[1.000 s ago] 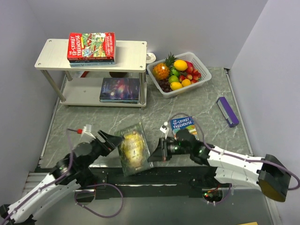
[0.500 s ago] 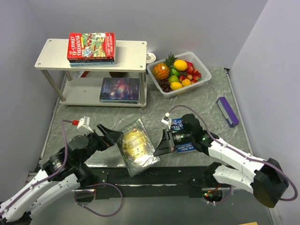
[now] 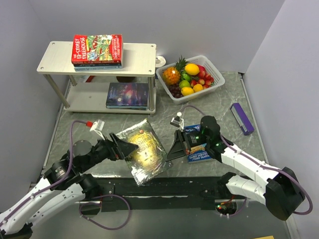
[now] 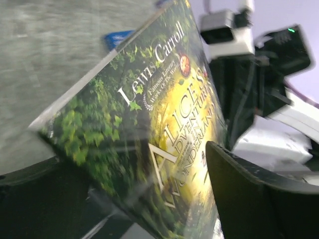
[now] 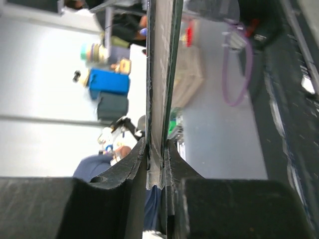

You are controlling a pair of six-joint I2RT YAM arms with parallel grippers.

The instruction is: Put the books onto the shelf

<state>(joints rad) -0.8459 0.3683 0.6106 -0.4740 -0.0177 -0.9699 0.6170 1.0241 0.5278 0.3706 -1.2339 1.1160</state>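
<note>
Right jaws pinch green-gold book point(image 3: 145, 148); basket point(image 3: 202, 94) holds fruit point(image 3: 192, 69).

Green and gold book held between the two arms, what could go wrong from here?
The right gripper pinches only a thin edge of the green and gold book, so the tilted paperback could slip or sag. The left gripper stands open around the opposite edge; if the right lets go before it closes, the book may drop.
</note>
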